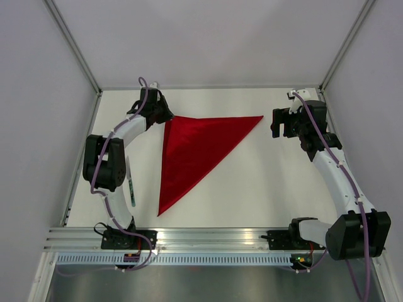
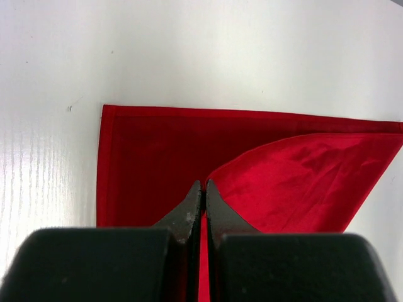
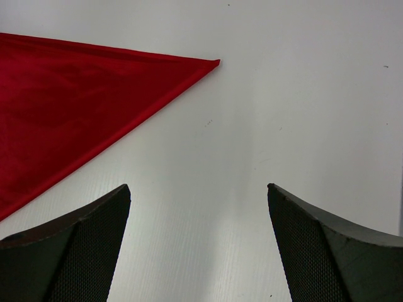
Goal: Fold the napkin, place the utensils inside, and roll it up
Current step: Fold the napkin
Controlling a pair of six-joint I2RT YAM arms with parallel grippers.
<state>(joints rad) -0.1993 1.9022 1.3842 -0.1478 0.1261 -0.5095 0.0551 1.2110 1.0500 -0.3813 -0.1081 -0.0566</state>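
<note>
Table (image 1: 264,182): white and flat, closed in by pale wall panels on a metal frame.
Left gripper (image 1: 162,117) (image 2: 203,187): jaws pressed together at the far-left corner of the napkin (image 1: 189,148) (image 2: 151,157) (image 3: 63,107), with a sliver of red between the fingers (the upper layer curls up into the pinch).
Napkin: deep red, folded into a triangle. One edge runs along the far side and one down the left. The slanted edge goes from the far-right tip to the near tip. The lower layer lies flat, its hemmed corner showing beyond the fingertips.
Right gripper (image 1: 280,123) (image 3: 198,187): jaws wide apart with nothing between them, over bare table just right of the napkin's far-right tip and not touching it.
Utensils (image 1: 132,189): slim and greyish, lying on the table beside the left arm, left of the napkin and apart from it, partly hidden by the arm.
</note>
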